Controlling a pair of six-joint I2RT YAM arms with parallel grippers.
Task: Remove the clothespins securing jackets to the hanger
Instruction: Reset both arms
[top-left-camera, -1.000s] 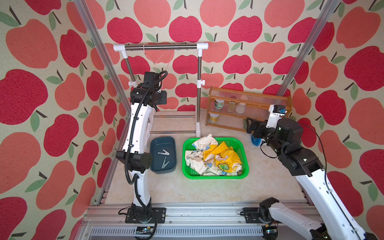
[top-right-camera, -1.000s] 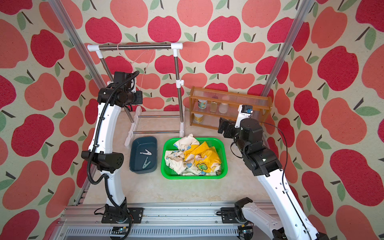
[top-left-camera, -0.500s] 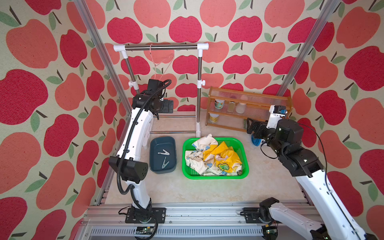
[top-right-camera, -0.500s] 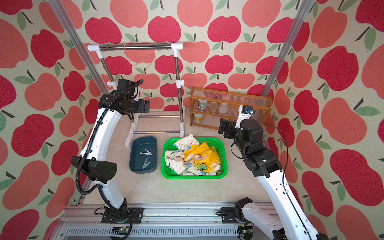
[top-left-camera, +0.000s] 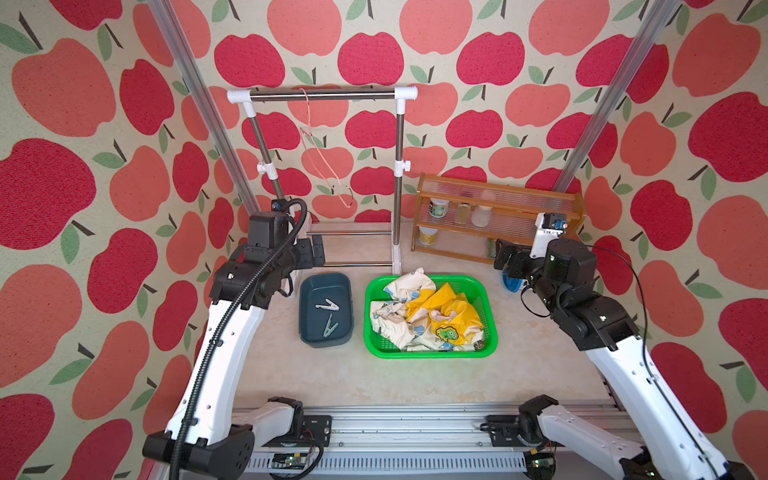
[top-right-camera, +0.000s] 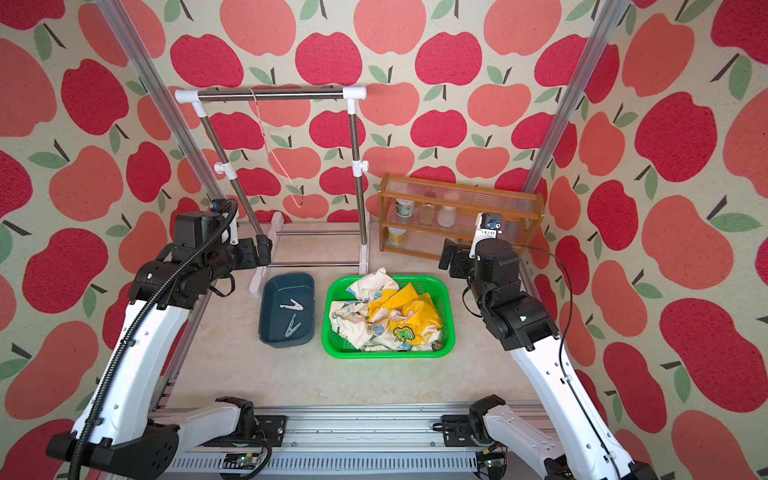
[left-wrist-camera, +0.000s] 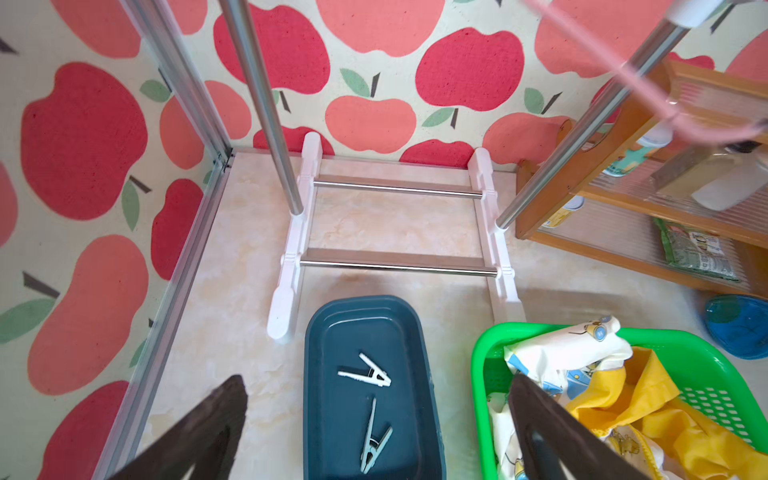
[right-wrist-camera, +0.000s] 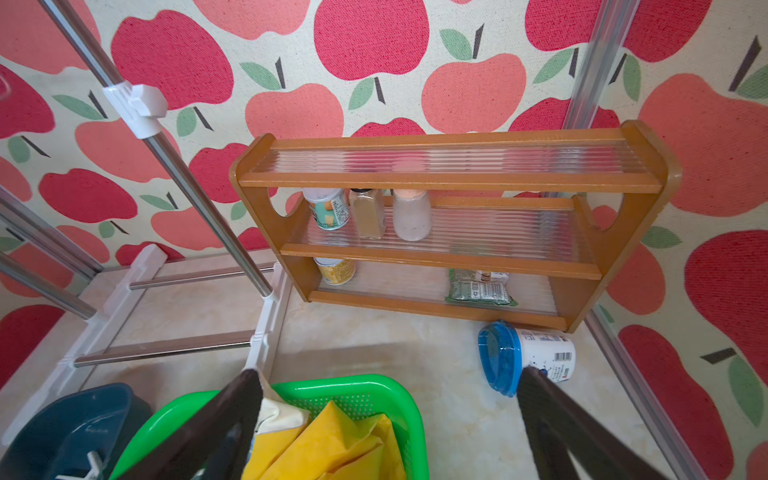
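Lying crumpled: jacket (top-left-camera: 440, 309) in mesh basket (top-left-camera: 432, 354)

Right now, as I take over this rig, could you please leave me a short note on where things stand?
Left gripper: open, empty, beside the rack's left post, above the tray.
Right gripper: open, empty, in front of the wooden shelf.
Clothespins: both lie in the dark blue tray.
Jacket: crumpled in the green basket.
Hanger: bare, hooked on the rack's top bar.
Done: both pins off, jacket off the hanger.
Left: nothing that I can see; probably just park the arms.
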